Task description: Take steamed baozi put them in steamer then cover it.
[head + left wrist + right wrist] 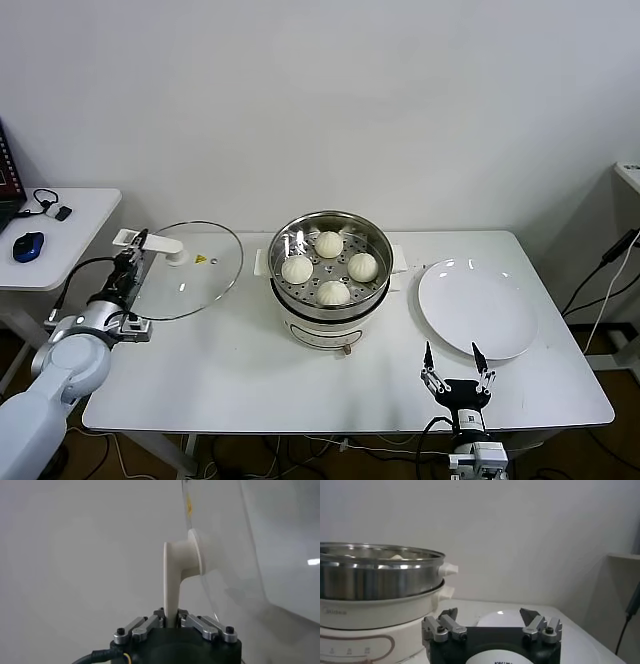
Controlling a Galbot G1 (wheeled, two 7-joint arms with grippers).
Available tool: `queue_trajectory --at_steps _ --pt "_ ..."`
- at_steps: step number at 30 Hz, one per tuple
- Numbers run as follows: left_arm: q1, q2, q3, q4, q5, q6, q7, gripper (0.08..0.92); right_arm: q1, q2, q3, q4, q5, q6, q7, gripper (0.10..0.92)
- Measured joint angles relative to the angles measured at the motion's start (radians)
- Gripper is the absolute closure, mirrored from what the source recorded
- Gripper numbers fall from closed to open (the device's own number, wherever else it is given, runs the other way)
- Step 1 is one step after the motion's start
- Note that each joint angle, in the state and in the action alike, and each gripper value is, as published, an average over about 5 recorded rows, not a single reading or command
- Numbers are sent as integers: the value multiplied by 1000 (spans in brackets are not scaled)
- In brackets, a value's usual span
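Several baozi (329,244) sit on the perforated tray inside the steel steamer (330,290) at the table's middle. The clear glass cover (195,270) with its yellow sticker is tilted up at the table's left. My left gripper (130,252) is shut on the cover's white handle (150,241); the left wrist view shows the handle (172,580) pinched between the jaws of my left gripper (171,616). My right gripper (455,360) is open and empty near the table's front edge, below the white plate; the right wrist view shows it (488,616) facing the plate.
A flat white plate (478,308) lies right of the steamer. A side desk (60,235) at far left holds a blue mouse (28,245). Cables hang at the right beside another table edge.
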Motion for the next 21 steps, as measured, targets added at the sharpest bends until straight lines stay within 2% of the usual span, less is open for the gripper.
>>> queue_trajectory --at_steps 21 --pt "-31 -185 0 340 126 -150 -234 785 8 6 -3 -15 2 5 6 203"
